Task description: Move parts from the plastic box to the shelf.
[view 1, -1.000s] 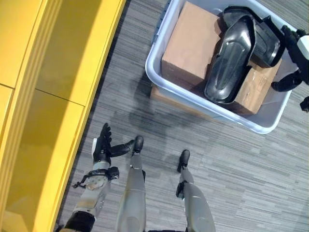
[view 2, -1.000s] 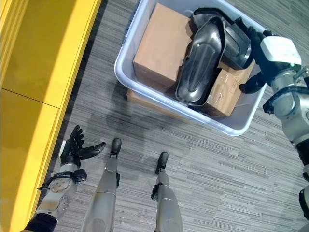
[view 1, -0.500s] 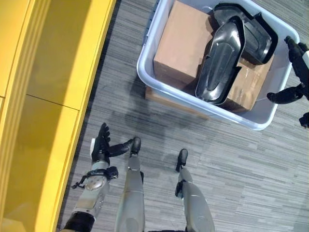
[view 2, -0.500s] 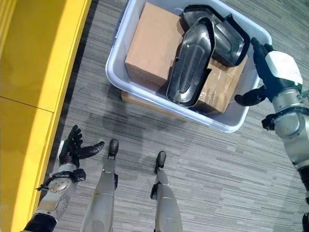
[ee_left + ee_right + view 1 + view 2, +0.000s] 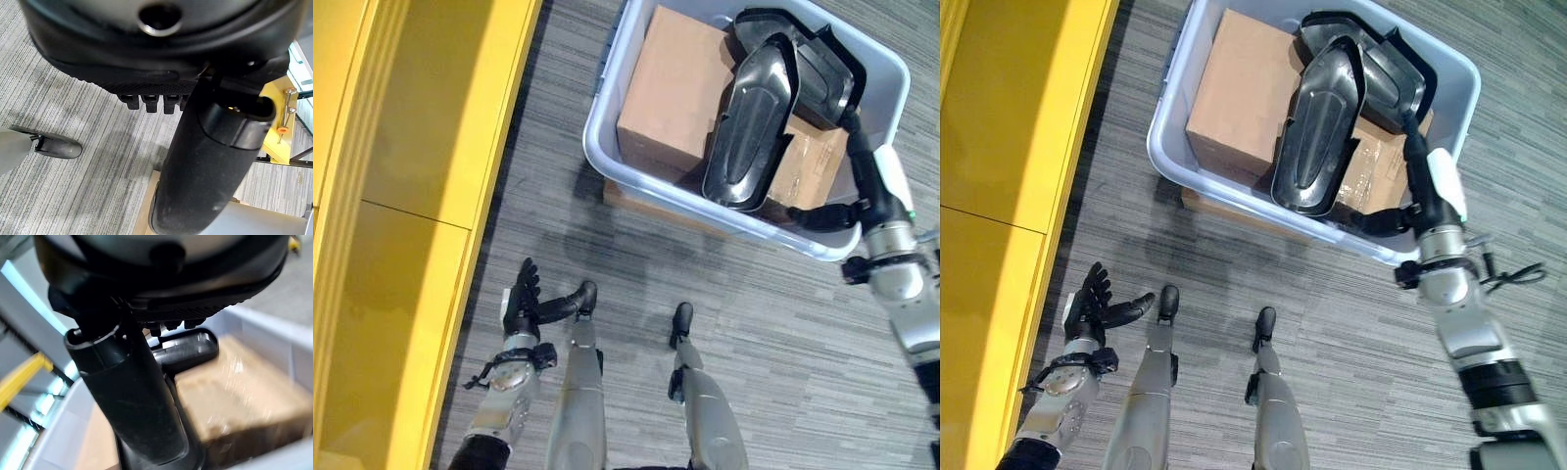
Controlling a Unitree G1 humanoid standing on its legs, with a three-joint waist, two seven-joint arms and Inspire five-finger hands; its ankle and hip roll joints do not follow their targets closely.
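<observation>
Parts (image 5: 1317, 127), two glossy black moulded shells, lie in the pale plastic box (image 5: 1175, 108) at about one o'clock from me; the long oval one leans across two cardboard cartons (image 5: 1239, 93), and a wider, ribbed one (image 5: 1386, 73) sits behind it towards the far corner. Both look hard, smooth and curved, so I judge they would slip in a loose hold. My right hand (image 5: 1435, 186) reaches over the box's near rim, its fingers (image 5: 1413, 147) straight and spread apart, the tips just beside the wider shell, the thumb stretched towards the oval one; nothing is clamped yet. To do this step well I should settle the fingers under a raised lip of one shell, bring the thumb against the opposite face, and lift it straight up clear of the rim. My left hand (image 5: 522, 304) hangs relaxed and apart-fingered at seven o'clock, beside the yellow shelf (image 5: 411, 196) that runs along nine o'clock, well apart from the box.
</observation>
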